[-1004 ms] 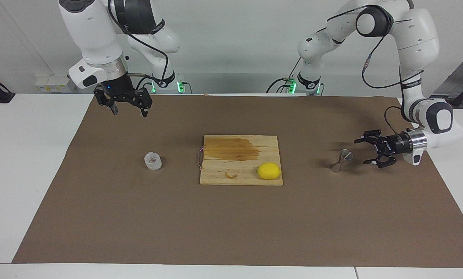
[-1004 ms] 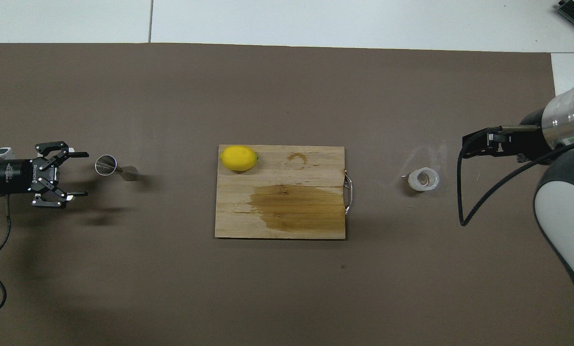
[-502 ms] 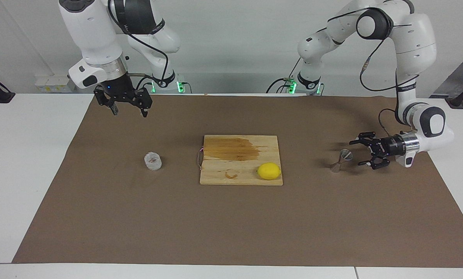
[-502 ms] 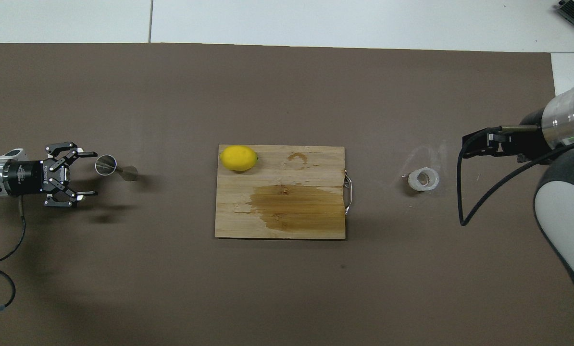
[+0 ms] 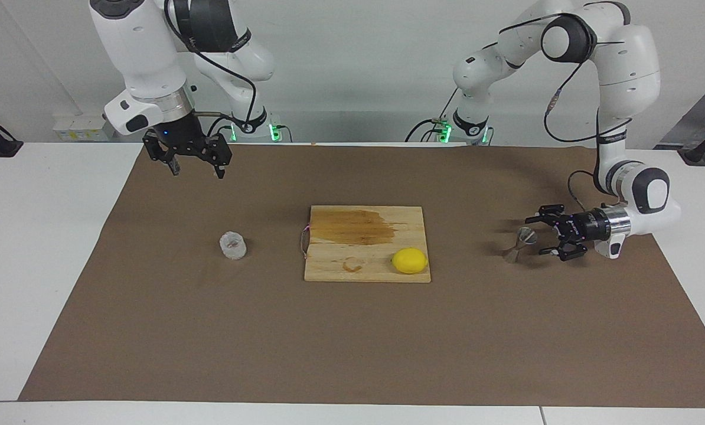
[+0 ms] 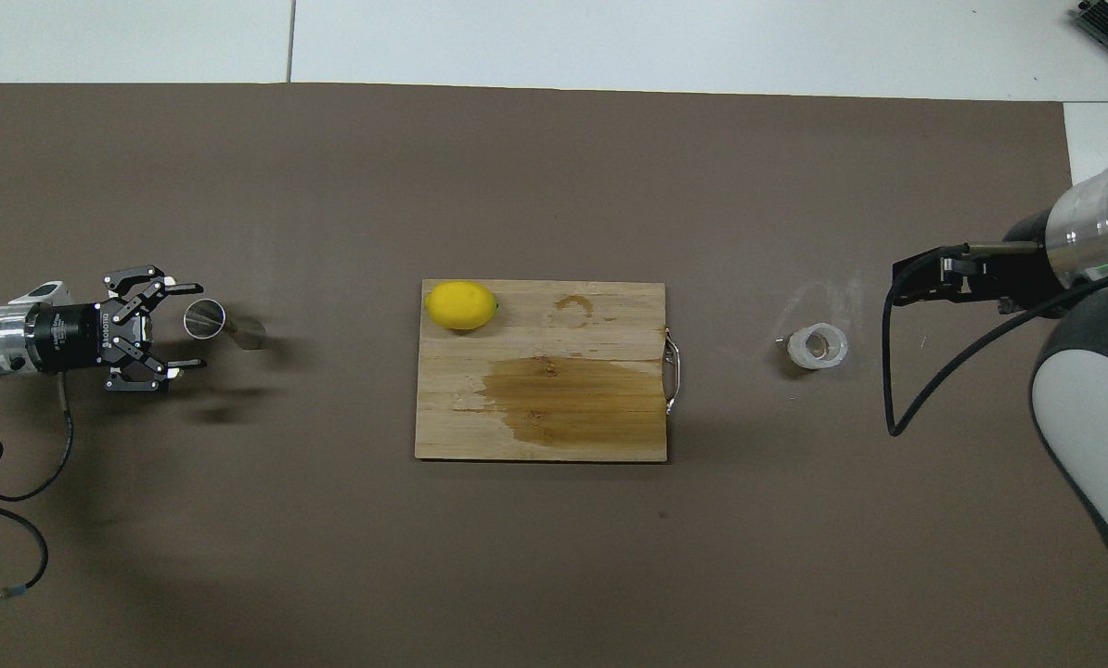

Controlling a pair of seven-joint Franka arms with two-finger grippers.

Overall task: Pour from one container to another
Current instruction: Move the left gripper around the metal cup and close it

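You're barely started: left tool (image 5: 536,235) wide open beside the untouched jigger (image 5: 519,244), right tool (image 5: 198,169) open and empty above the bench, textured cup (image 5: 232,245) unpoured.

White counter (image 5: 39,236), brown paper sheet (image 5: 352,342) covering most of top. Plain pale wall (image 5: 352,71) at robots' end. Green indicator lights (image 5: 276,131) glowing there. Even, soft lighting.

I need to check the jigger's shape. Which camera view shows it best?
The facing view: the jigger shows its hourglass profile side-on, upright on the brown mat. The overhead view shows mainly its round open mouth.
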